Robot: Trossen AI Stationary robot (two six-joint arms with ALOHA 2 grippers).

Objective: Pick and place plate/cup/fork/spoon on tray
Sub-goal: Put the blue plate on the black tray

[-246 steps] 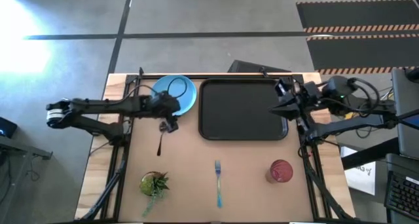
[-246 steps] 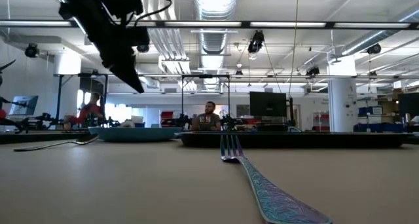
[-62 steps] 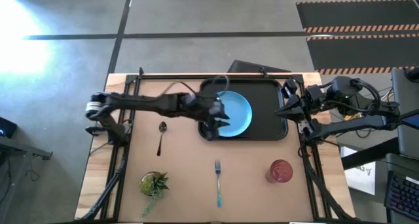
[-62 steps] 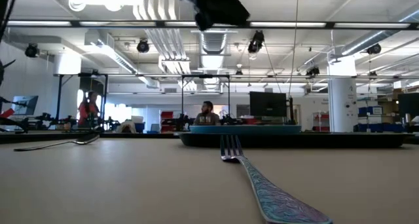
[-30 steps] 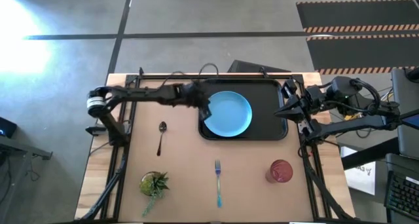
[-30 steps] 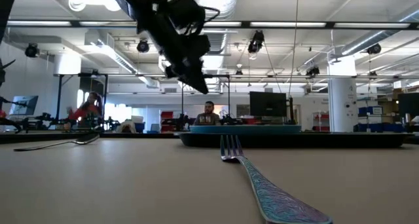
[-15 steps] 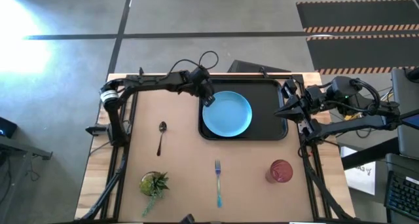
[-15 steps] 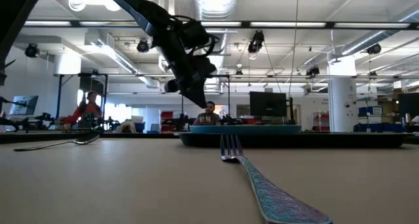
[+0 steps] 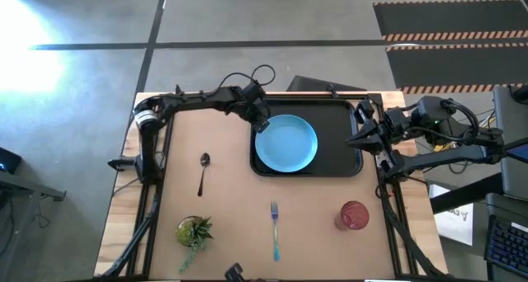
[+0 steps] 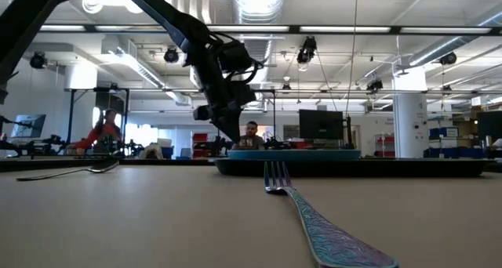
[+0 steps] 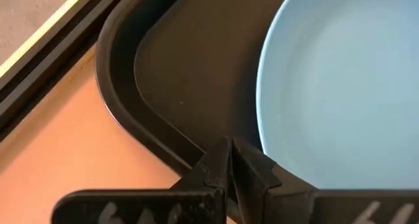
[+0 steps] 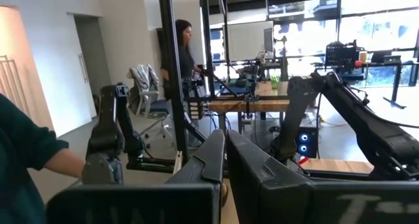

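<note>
Moved: the round light-blue plate has gone from the counter onto the large black rectangular tray; the left end effector has pulled back to the tray's corner.
Left end effector: closed, empty.
Right end effector: closed, empty, beside the tray.
Left: dark-red translucent cup, blue-handled fork, small dark spoon, all on the counter.

From above we see a grey concrete floor crossed by dark seams, a striped black mat and a bright patch of light. Level with the desk, we look into an open hall with ceiling ducts, a white column and seated people.
</note>
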